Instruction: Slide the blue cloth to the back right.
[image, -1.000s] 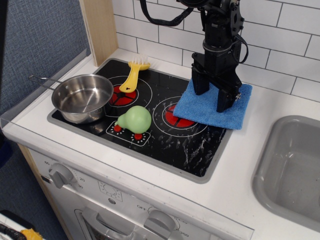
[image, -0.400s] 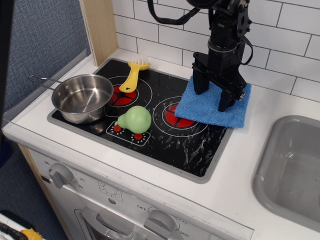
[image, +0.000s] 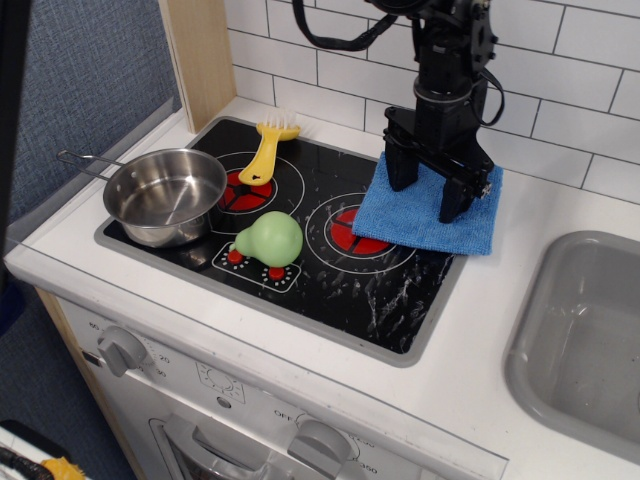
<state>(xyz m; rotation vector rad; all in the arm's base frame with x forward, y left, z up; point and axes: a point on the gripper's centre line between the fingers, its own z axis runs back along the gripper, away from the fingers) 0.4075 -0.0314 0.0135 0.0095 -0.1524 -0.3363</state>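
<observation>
The blue cloth (image: 425, 220) lies flat at the right rear corner of the black stovetop (image: 330, 260), partly over the right red burner and the white counter. My gripper (image: 427, 197) stands upright on it with its two black fingers (image: 401, 172) spread wide, both tips pressing down on the cloth's rear part. The fingers hold nothing between them.
A steel pot (image: 165, 195) with a long handle sits at the front left of the stove. A green pear (image: 270, 238) lies in front of the left burner, a yellow brush (image: 266, 151) on it. A grey sink (image: 590, 340) is at right. The tiled wall (image: 560, 90) is close behind.
The gripper and the cloth under it have shifted slightly back and to the right. The cloth now covers a little less of the right burner.
</observation>
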